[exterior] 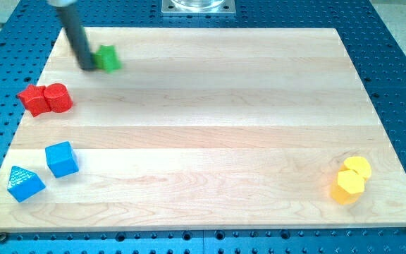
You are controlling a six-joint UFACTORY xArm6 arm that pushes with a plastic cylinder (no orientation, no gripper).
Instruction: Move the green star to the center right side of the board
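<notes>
The green star (108, 58) lies near the top left corner of the wooden board (210, 127). My rod comes down from the view's top left, and my tip (89, 68) rests on the board right at the star's left side, touching or almost touching it. The board's centre right side lies far across to the view's right.
A red star (32, 99) and a red cylinder (59, 98) touch each other at the left edge. A blue cube (62, 159) and a blue triangular block (25, 183) sit at the bottom left. Two yellow blocks (351, 180) sit together at the bottom right.
</notes>
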